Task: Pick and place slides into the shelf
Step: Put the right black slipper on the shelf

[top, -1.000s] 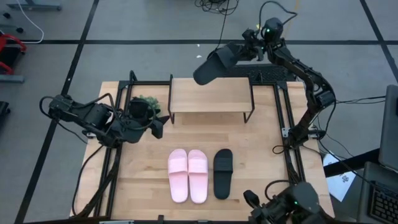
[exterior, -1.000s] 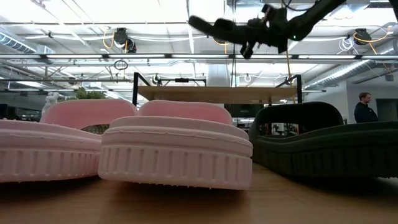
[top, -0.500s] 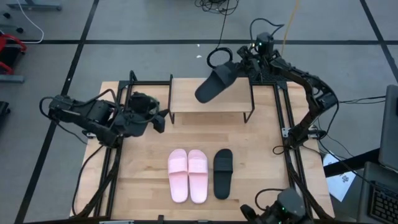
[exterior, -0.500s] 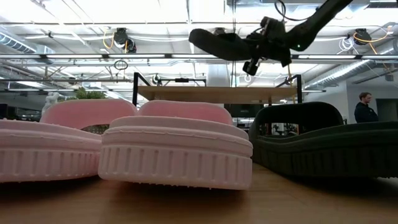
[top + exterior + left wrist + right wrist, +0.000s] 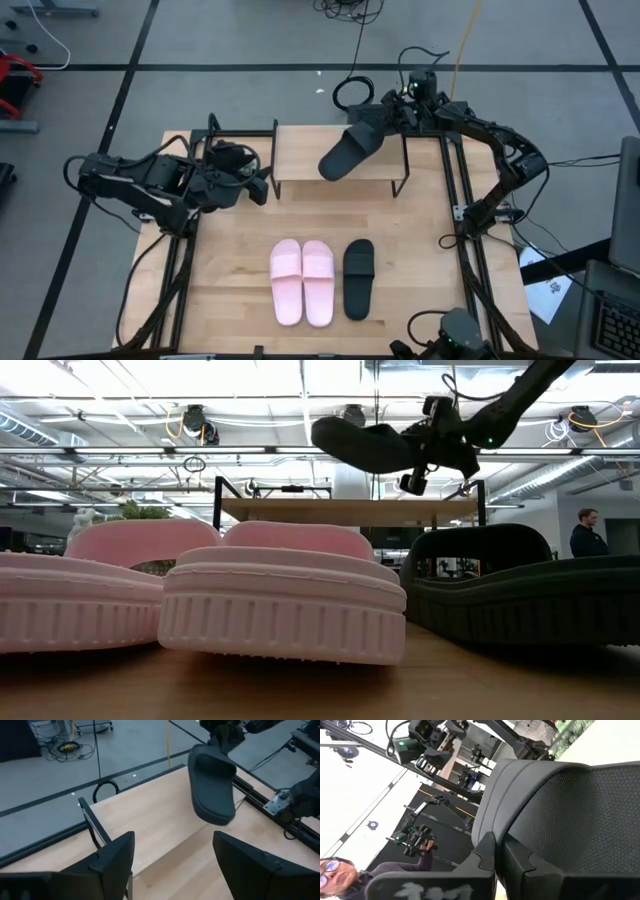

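My right gripper (image 5: 392,118) is shut on one black slide (image 5: 350,150) and holds it in the air above the right part of the shelf (image 5: 300,155), a low plank on thin black legs near the table's far edge. The second black slide (image 5: 359,277) and the pink pair (image 5: 303,282) lie sole-down side by side on the near half of the table. My left gripper (image 5: 258,188) hovers open just left of the shelf. Its wrist view looks between its fingers (image 5: 172,845) at the plank (image 5: 150,820) and the held slide (image 5: 212,785). My right gripper pinches the black slide between its two fingers (image 5: 487,852) at the end (image 5: 378,122) toward the table's far right corner, coming level from that side. The slide is lifted clear above the plank (image 5: 330,510), and its free end (image 5: 330,168) slants toward the near left.
Black frame rails (image 5: 455,190) run along both sides of the table. A small plant (image 5: 140,510) stands behind my left arm. A cable loop (image 5: 350,92) lies on the floor beyond the shelf. A person (image 5: 585,530) stands in the room behind.
My right gripper has carried the black slide from beyond the table's far edge toward the near edge and downward, so it now hangs over the shelf's right part. My left gripper has shifted slightly toward the shelf.
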You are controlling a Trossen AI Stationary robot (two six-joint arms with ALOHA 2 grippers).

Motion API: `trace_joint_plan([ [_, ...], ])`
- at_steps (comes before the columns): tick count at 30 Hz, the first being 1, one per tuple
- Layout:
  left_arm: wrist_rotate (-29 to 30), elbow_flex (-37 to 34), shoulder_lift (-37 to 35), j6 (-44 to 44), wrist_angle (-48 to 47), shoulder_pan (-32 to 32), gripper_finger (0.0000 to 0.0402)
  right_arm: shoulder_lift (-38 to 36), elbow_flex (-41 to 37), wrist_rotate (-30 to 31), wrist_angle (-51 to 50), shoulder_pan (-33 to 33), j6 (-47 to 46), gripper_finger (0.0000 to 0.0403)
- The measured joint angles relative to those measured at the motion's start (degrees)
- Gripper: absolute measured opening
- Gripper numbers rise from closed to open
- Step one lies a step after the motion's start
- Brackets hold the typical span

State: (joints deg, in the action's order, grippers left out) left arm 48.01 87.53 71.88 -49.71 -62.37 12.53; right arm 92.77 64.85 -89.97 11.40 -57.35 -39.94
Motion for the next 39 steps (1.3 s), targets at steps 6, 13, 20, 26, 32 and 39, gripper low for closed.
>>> trace_joint_plan([
  [6, 0.0, 0.0, 0.0, 0.1, 0.0, -0.2, 0.0271, 0.0, -0.9, 0.0, 0.6, 0.0, 0.1, 0.0],
  [13, 0.0, 0.0, 0.2, 0.1, 0.0, -0.2, 0.0271, 0.0, -0.9, 0.0, 2.0, 0.1, 0.1, 0.0],
  [20, -0.2, 0.0, 0.2, -0.3, 0.1, -0.2, 0.0271, 0.0, -0.7, 0.0, 5.6, -0.5, 0.1, 0.0],
  [26, -0.2, 0.0, 0.2, -0.3, 0.2, -0.2, 0.0271, 0.0, -0.6, 0.0, 11.7, -1.5, 0.9, 0.0],
  [32, -0.2, 0.0, 0.2, 1.2, 3.0, -0.2, 0.0271, 0.0, -0.6, -0.1, 14.9, -3.0, 0.2, 0.0],
  [39, -0.2, 0.0, 0.2, 2.0, 4.0, -0.2, 0.0271, -0.3, -0.6, -0.1, 15.4, -3.5, 0.1, 0.0],
])
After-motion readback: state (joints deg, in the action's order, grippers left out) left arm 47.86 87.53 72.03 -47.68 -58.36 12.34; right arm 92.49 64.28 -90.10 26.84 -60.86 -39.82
